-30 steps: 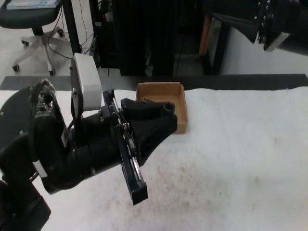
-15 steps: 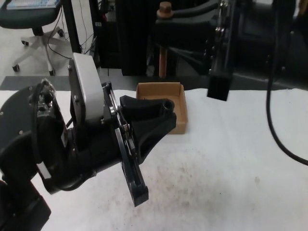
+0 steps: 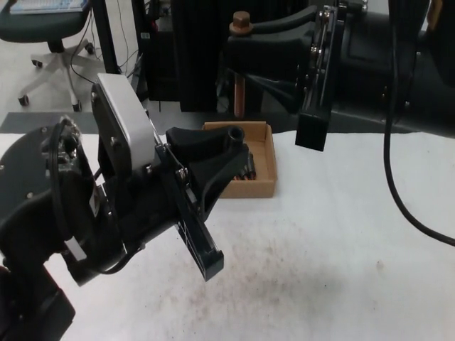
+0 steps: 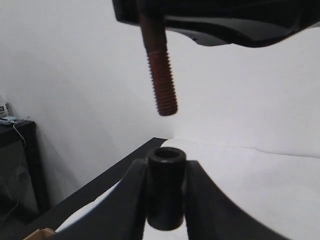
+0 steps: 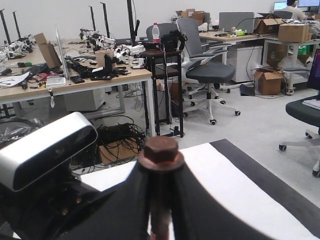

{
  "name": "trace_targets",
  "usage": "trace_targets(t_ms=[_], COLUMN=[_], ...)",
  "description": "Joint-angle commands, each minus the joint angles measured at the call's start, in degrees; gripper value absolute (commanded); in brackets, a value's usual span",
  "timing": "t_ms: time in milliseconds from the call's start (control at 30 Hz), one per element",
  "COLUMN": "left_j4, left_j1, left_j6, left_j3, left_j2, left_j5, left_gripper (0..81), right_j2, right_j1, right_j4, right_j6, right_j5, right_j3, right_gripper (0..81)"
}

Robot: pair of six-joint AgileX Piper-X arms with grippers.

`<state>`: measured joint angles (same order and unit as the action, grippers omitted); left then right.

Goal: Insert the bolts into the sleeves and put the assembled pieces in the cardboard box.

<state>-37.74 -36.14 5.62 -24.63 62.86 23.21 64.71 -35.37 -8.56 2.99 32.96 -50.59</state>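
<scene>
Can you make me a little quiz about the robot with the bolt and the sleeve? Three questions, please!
1. True or false: the bolt is already inside the sleeve.
2. Where is the cardboard box? A: on the bench. B: in a gripper. C: under the bench.
3. Which gripper holds the sleeve?
Key: 1 false, it hangs just above. 2 A. 3 the left gripper.

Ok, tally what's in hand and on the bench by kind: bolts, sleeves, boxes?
1 bolt, in the right gripper
1 sleeve, in the left gripper
1 cardboard box, with dark pieces inside, too hidden to count
Total: 3
</scene>
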Motion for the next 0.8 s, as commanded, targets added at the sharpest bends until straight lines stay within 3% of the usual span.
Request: trace_targets(t_ms=[0, 767], left_j4=[-1.10, -2.05], left_j1=[-0.22, -0.22], left_j6=[0.40, -3.56], left_j3=[-0.21, -0.21], left_j2=[0.05, 0.05], left_j5=[-0.63, -1.91], left_gripper=[0.3, 0.3], right_j2=[-0.14, 1.50], right_j1=[-0.05, -0.05], right_j4=[-0.69, -0.69], right_j6=[-0.25, -0.25], right_j5=[-0.06, -0.05], right_j3=[-0.28, -0.28], right_gripper=[0.8, 0.8])
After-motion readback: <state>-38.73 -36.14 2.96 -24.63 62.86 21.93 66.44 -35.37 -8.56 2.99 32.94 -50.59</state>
